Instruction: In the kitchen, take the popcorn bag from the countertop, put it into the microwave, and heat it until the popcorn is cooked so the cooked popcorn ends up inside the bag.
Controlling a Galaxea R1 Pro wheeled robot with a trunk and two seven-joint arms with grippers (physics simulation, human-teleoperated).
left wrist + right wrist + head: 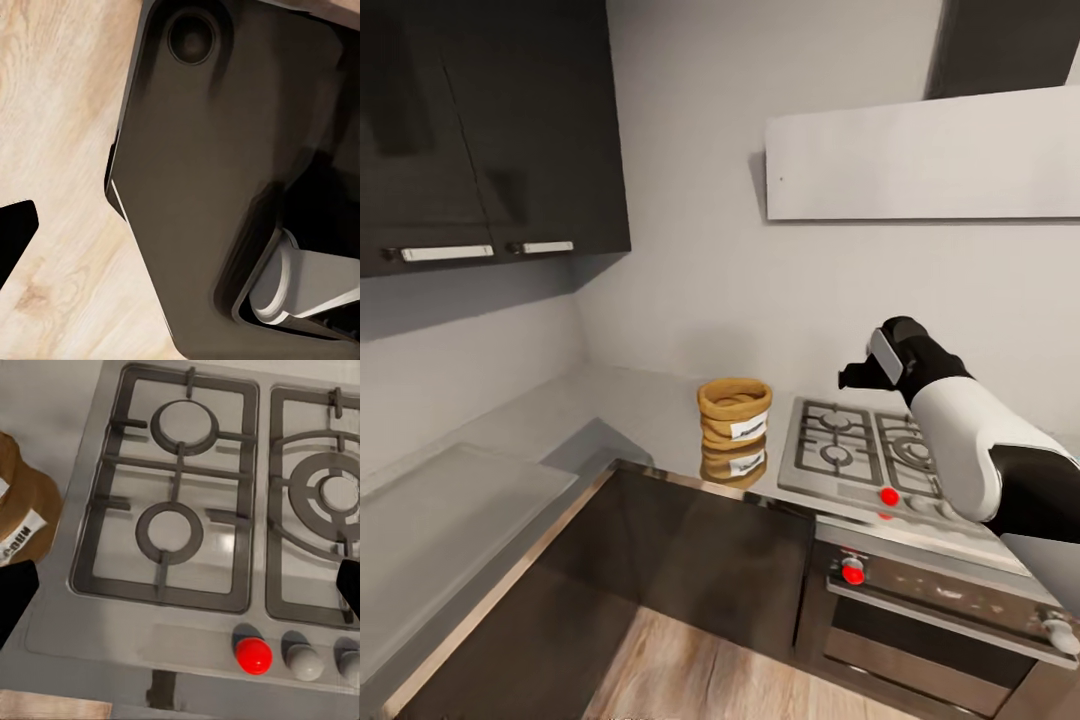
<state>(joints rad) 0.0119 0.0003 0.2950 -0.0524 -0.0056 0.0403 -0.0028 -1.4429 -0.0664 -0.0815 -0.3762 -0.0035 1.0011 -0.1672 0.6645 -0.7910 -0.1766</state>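
Tan popcorn bag (734,412) on grey countertop (650,410) beside hob (860,445), right gripper (180,585) spread above, left gripper apparently unclear.

A home kitchen is showing here: a gas hob (865,450) sitting in a grey countertop (630,410), an oven (930,620) below, dark cabinets (490,130) and an extractor hood (920,165) hanging above.

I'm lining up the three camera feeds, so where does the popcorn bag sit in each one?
Head view: the popcorn bag stands upright on the grey countertop, just left of the gas hob.
Right wrist view: the bag shows partly at the picture's left edge, label readable, beside the hob.
Left wrist view: not in it; wood floor and dark robot parts.
Shared landmark: the hob's red knob.
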